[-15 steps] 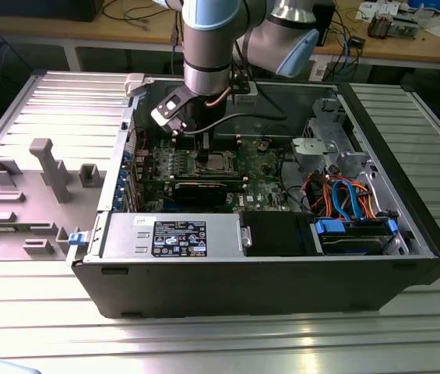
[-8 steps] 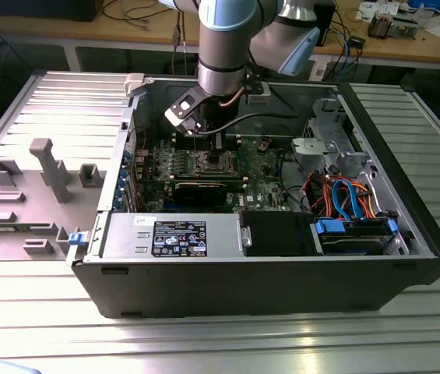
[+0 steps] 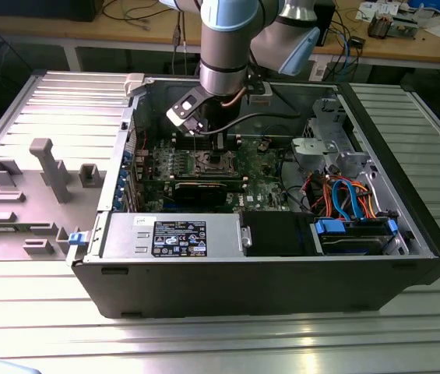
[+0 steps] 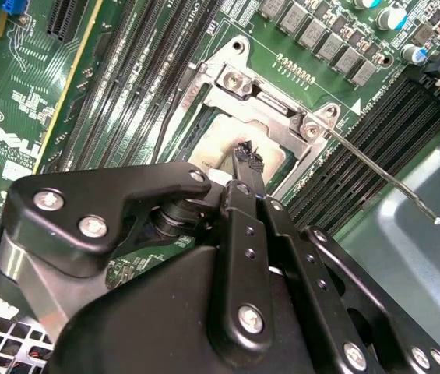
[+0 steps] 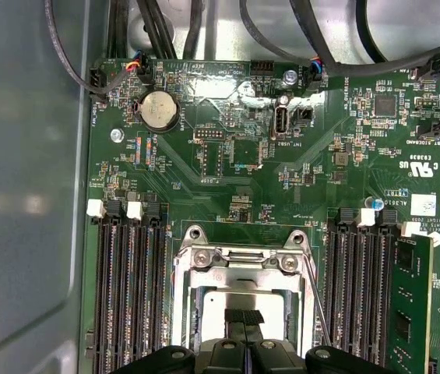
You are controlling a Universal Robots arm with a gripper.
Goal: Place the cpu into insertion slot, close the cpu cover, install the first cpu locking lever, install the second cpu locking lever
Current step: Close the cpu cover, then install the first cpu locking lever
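Black gripper (image 5: pixel 244 318), fingertips pressed together, over dull-silver square cpu (image 5: pixel 213 301) inside silvery windowed metal cpu cover (image 5: pixel 239 262), mid green circuit board (image 5: pixel 227 187); in second wrist view, thin wire lever (image 4: pixel 383 175), free end past board's edge.

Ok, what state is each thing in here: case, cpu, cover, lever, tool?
computer case: lying open, side panel off.
cpu: seated, showing through the cover's window.
cpu cover: down over the cpu.
locking lever: unlatched, sticking out free.
tool: shut, tips over the cpu.
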